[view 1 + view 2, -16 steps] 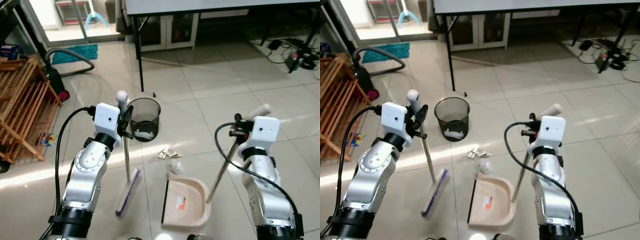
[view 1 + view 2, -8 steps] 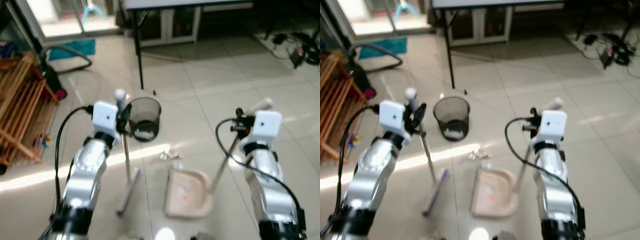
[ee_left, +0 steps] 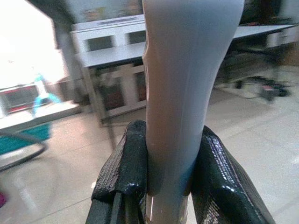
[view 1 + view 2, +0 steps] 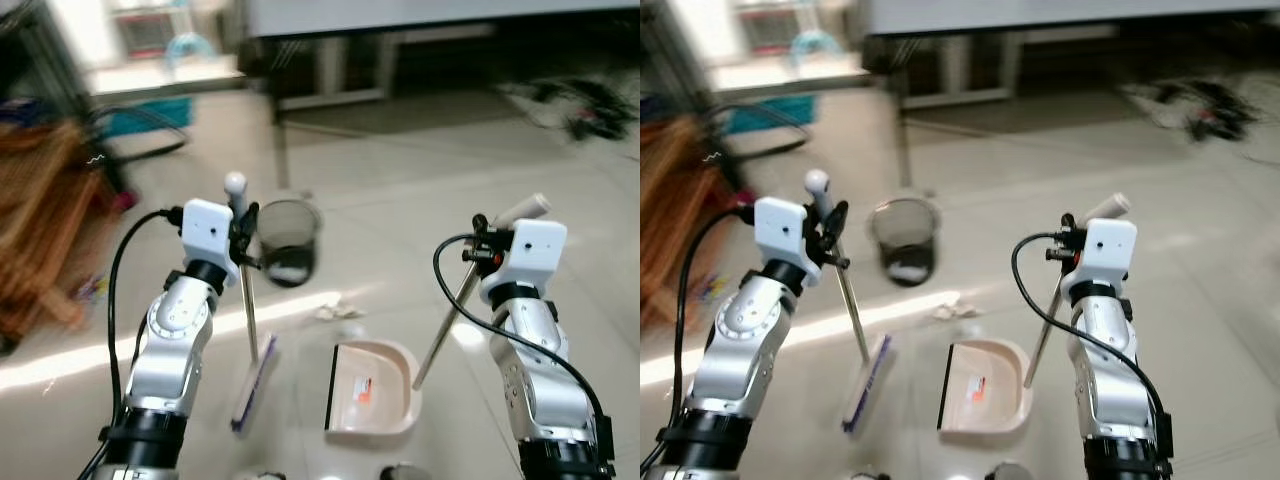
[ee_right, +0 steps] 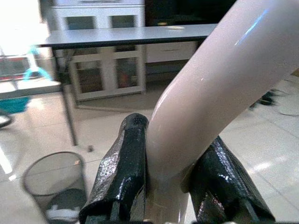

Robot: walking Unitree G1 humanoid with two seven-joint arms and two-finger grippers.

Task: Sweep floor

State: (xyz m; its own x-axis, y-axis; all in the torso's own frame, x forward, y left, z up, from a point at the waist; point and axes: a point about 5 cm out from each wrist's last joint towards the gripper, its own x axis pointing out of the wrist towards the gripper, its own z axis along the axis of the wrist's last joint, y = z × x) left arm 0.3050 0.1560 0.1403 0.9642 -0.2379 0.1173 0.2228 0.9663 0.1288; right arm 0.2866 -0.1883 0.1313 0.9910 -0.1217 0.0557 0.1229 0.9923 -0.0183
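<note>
While blurred, dustpan [image 4: 372, 390] label unreadable.

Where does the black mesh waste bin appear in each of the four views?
Left eye view: black mesh waste bin on the floor, just beyond the left gripper.
Right eye view: upper middle, past the dustpan.
Left wrist view: not seen; the broom handle blocks the middle.
Right wrist view: at a corner.
Shared landmark: the grey table.
</note>
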